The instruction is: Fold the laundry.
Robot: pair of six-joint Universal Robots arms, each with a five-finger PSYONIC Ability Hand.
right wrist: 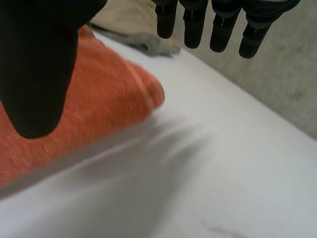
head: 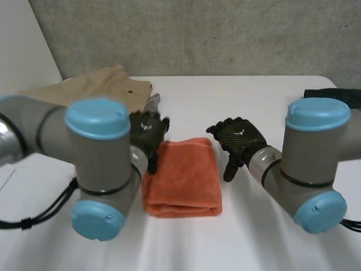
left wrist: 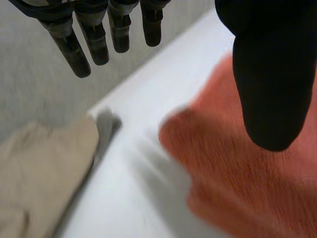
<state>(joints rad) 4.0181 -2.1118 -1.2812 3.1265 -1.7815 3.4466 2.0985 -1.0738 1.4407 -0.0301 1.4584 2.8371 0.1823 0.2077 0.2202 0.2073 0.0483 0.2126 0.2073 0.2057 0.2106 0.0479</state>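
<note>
Orange towel (head: 183, 175) lies folded on table (head: 265, 101), between both hands. Left hand (head: 148, 131) over its near edge, fingers straight, apart from thumb, holding nothing. Right hand (head: 240, 138) just beside opposite edge, fingers loose, also empty. Judgement: fold looks complete; lift hands straight up, not dragging cloth. Next is probably beige garment (head: 96, 87) beyond left hand.

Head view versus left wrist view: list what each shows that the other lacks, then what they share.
Head view adds: both arms, the right robot hand beside the folded orange towel, and a dark cloth at the table's right edge. Left wrist view adds: a close look along the left robot hand, its straight fingers apart from the thumb, which is over the towel. Shared: towel, beige garment, grey cloth beside it, table.
</note>
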